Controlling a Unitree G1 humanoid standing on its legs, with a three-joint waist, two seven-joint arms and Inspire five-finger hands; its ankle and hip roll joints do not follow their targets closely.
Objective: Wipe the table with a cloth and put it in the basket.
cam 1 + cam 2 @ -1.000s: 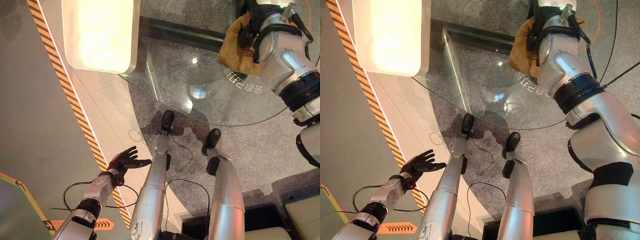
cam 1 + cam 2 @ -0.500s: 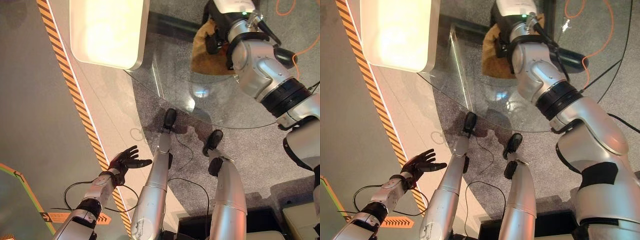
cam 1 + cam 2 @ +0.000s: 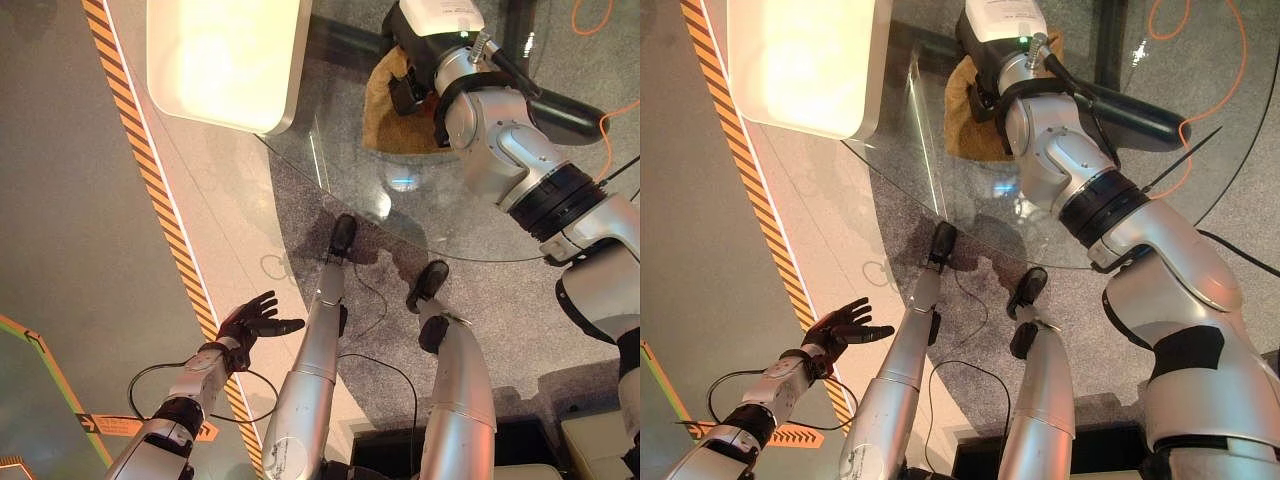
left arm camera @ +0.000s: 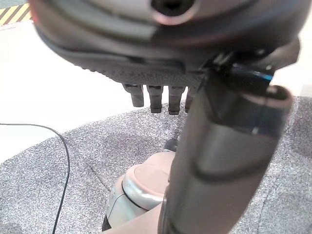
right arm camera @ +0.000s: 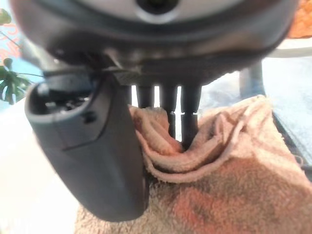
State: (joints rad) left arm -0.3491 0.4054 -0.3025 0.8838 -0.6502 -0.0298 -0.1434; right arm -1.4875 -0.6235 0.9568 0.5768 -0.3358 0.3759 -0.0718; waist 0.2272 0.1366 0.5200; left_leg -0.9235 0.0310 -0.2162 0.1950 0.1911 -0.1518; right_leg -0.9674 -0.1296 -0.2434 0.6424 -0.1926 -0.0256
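A tan cloth [image 3: 383,125] lies bunched on the round glass table [image 3: 470,250], near its far left part. My right hand [image 3: 408,88] sits on top of the cloth. In the right wrist view its thumb [image 5: 92,146] and fingers [image 5: 187,122] pinch a raised fold of the cloth [image 5: 234,195]. My left hand [image 3: 250,320] hangs low at my left side, well away from the table, with its fingers [image 4: 156,97] spread and holding nothing.
A white rounded container [image 3: 225,60] stands just left of the table's edge. An orange-and-black striped line [image 3: 150,190] runs along the floor on the left. A dark bar [image 3: 575,112] and an orange cable [image 3: 610,105] show through the glass.
My right hand has slid the cloth leftward across the glass, toward the white container. The camera has shifted a little. The left hand has stayed put.
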